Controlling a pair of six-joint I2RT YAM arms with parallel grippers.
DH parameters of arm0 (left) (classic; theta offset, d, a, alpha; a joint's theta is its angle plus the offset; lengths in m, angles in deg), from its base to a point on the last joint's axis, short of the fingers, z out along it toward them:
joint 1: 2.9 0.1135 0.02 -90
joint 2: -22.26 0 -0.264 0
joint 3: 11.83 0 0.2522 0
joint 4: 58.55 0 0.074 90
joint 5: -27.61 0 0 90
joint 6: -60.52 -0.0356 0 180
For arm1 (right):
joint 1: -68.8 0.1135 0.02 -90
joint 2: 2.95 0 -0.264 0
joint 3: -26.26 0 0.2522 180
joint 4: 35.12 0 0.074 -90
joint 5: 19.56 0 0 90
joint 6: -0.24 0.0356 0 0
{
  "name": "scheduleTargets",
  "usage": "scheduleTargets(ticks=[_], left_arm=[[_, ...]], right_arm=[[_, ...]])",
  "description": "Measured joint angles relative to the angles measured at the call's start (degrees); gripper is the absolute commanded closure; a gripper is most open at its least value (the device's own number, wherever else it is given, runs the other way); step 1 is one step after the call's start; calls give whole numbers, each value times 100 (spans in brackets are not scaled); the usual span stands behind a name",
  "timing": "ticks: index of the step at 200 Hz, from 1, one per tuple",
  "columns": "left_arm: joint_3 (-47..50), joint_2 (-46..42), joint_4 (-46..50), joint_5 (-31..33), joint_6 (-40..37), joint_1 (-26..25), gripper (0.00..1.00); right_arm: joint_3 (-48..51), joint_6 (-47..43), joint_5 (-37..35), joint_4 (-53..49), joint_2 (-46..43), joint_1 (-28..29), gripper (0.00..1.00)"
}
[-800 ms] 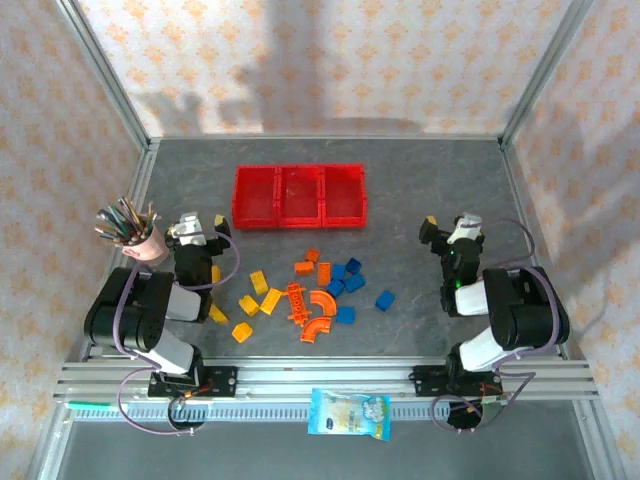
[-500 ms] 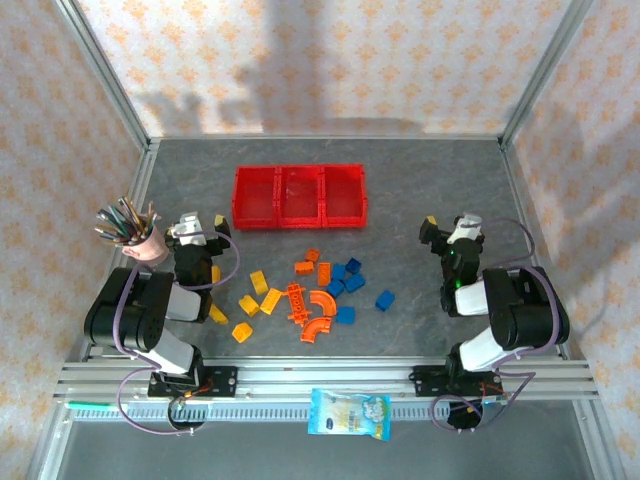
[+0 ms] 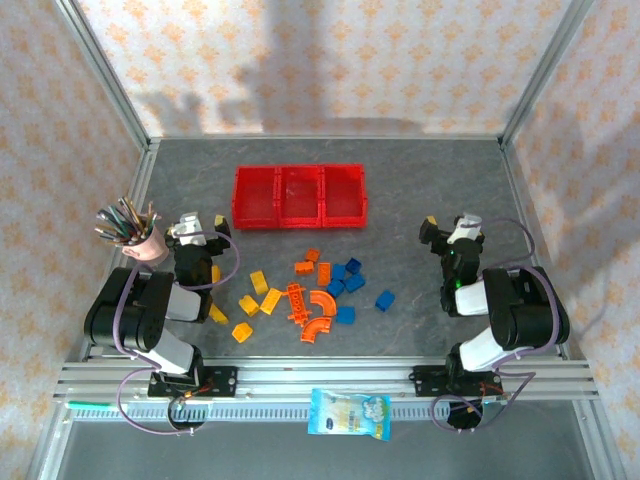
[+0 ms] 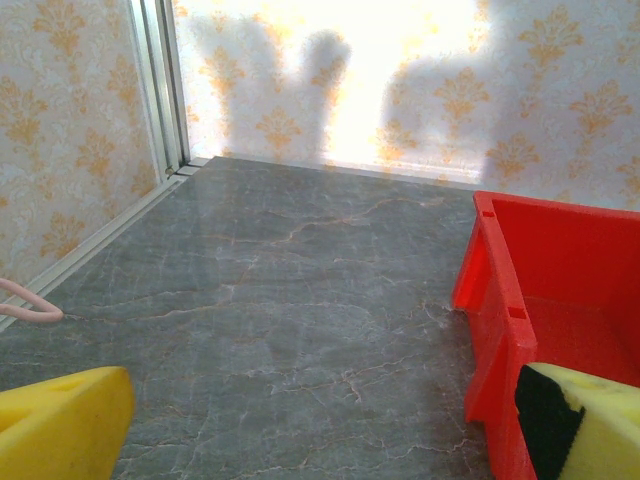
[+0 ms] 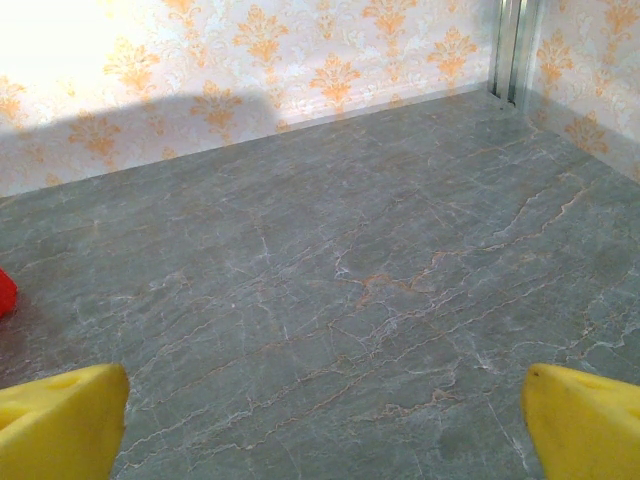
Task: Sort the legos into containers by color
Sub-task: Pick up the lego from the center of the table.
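Top external: high, near side, looking down on counter.
Left wrist: low, facing far, shares containers.
Right wrist: low, facing far.

No text can be read anywhere. The printed packet just below the aluminium rail carries markings too small to make out.

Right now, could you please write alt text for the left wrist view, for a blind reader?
A red plastic open-top bin stands at right on a grey marbled tabletop, framed by two yellow fingertips of the open left gripper; patterned wallpaper behind.
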Motion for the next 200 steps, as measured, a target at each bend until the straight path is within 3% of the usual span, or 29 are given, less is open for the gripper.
scheduleTargets(ticks=[99, 140, 200], left_arm=[[11, -105, 22, -151, -39, -2, 1], [17, -844, 297, -286, -46, -2, 1], [-105, -2308, 1659, -363, 328, 0, 0]], right_arm=[[2, 4, -2, -63, -234, 0, 0], [2, 31, -50, -378, -1008, 0, 0], [-564, 688, 39, -2096, -2264, -2, 0]])
